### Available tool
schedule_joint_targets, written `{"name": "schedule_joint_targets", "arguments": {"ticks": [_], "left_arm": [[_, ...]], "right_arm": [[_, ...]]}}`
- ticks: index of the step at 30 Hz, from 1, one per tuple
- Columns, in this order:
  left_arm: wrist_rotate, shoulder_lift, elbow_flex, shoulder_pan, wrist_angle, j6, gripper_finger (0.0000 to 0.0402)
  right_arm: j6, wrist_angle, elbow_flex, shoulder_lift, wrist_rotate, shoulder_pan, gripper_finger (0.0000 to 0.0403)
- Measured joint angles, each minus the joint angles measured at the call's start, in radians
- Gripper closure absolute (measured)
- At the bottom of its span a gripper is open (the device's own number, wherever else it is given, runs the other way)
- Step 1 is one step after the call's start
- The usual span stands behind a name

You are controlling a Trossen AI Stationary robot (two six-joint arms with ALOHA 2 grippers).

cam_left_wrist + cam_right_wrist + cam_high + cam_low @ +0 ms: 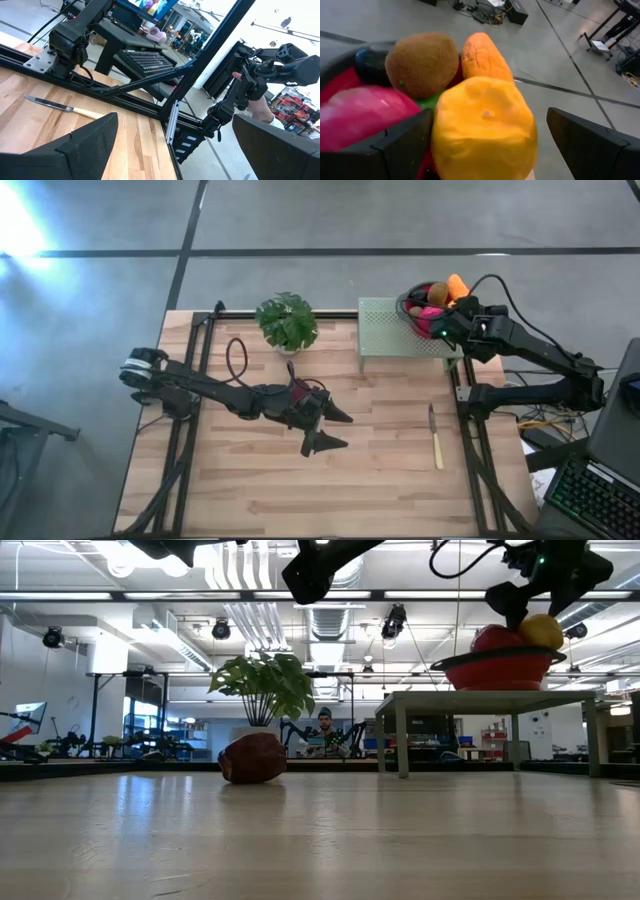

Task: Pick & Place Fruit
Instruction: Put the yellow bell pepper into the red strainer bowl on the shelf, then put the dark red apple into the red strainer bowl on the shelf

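Between the right gripper (485, 145)'s spread, empty jaws sits a yellow-orange fruit (484, 127), atop the pile in the bowl (412, 301) at the far right. Mid-table, the left gripper (335, 430), released too, points right, a maroon fruit (253, 758) lying just behind it.

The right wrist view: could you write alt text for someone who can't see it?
A yellow-orange toy fruit fills the middle, between the right tool's two open dark fingers. Behind it a brown kiwi, an orange fruit and a pink one sit piled together.
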Motion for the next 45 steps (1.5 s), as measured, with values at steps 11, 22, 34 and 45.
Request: {"name": "schedule_joint_targets", "arguments": {"ticks": [11,22,34,45], "left_arm": [[0.000,0.000,0.000,0.000,0.000,0.000,0.0003],[0.079,-0.001,0.000,0.004,-0.012,0.024,0.0003],[-0.256,-0.049,0.020,0.007,-0.497,0.306,0.0003],[-0.711,-0.093,0.033,0.015,-1.089,0.078,0.0003]], "right_arm": [[-0.063,0.002,0.097,0.000,0.000,0.001,0.0019],[-0.203,0.058,0.201,0.001,-0.215,0.001,0.0019],[-0.511,0.383,0.201,0.002,-0.560,0.108,0.0019],[-0.669,0.554,0.135,0.002,-0.684,0.247,0.0019]]}}
